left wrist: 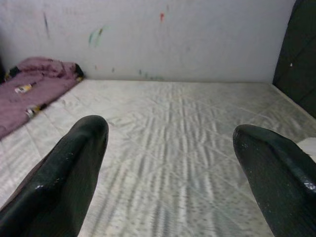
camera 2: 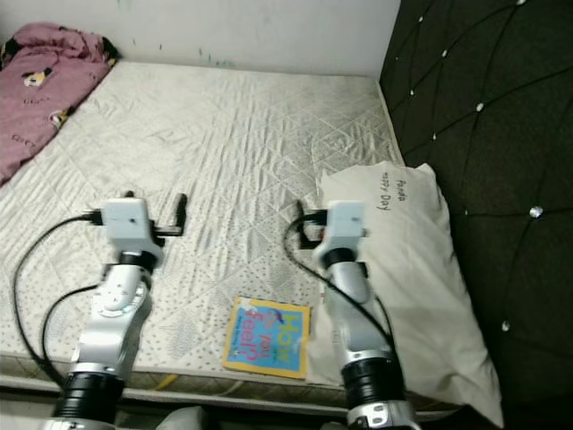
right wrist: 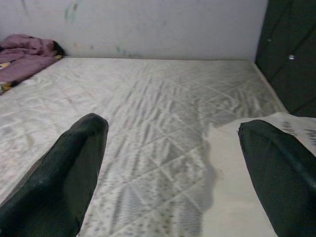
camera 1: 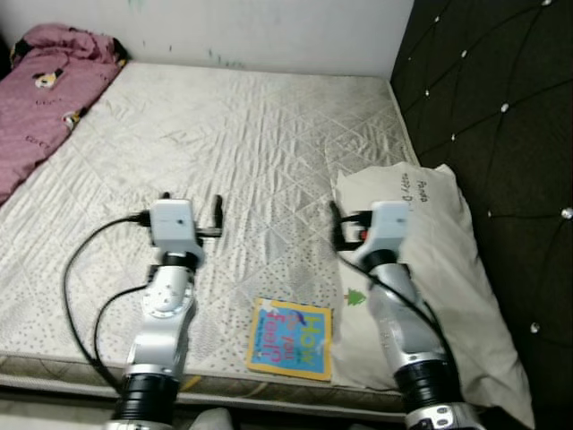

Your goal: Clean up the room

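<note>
A colourful children's book (camera 1: 290, 338) lies flat on the mattress (camera 1: 260, 134) close to its front edge, between my two arms. A white pillow (camera 1: 421, 260) with small print rests along the right side of the bed. My left gripper (camera 1: 192, 204) hovers over the mattress, left of and beyond the book, fingers (left wrist: 74, 163) spread wide and holding nothing. My right gripper (right wrist: 173, 128) is open too and holds nothing. It hangs over the pillow's left edge, beyond the book's right corner.
A crumpled pink blanket (camera 1: 45, 98) with cartoon prints lies at the far left of the bed. A black tufted headboard (camera 1: 501, 107) rises along the right side. A white wall (camera 1: 269, 27) closes the far side.
</note>
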### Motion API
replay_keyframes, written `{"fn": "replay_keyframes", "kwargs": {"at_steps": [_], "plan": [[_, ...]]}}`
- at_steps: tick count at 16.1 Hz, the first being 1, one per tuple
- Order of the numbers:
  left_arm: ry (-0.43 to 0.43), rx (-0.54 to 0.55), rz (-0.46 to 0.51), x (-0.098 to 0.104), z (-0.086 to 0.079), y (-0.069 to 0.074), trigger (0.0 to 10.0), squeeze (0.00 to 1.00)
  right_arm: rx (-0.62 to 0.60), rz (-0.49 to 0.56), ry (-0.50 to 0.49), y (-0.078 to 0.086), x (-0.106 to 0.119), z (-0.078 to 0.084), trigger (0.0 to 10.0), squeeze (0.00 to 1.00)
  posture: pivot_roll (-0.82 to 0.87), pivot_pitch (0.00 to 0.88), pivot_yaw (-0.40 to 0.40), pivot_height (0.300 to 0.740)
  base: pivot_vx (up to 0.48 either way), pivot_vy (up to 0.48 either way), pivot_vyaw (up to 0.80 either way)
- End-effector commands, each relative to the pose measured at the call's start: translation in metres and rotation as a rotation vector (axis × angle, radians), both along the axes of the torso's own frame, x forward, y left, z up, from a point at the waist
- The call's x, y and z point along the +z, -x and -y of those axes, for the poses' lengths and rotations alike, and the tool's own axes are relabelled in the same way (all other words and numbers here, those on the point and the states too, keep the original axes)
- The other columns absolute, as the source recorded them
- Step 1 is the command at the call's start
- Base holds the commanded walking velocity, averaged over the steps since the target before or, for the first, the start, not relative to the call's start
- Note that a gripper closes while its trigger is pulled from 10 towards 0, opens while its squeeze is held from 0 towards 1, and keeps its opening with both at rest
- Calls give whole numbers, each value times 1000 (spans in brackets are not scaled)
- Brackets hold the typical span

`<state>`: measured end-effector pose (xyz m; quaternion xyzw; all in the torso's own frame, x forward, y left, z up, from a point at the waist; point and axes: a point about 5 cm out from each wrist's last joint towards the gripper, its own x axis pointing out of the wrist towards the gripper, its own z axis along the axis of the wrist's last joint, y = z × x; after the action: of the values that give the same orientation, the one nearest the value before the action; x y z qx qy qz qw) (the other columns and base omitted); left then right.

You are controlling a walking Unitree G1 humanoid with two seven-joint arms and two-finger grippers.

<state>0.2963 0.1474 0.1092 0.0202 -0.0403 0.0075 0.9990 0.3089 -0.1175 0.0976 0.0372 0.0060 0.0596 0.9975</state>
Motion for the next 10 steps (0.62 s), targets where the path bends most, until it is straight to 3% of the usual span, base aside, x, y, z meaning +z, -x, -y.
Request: {"fn": "replay_keyframes", "kwargs": {"at_steps": [1,10], "plan": [[5,-22,-1,1,6,-1,10000,0,-23,14,8,-1,5,8,10000,0,17,0,-11,740,0,480,0],[22,-11,-8,2,4,-4,10000,0,-21,14,9,-2,6,6,10000,0,20,0,-9,740,0,480,0]]}}
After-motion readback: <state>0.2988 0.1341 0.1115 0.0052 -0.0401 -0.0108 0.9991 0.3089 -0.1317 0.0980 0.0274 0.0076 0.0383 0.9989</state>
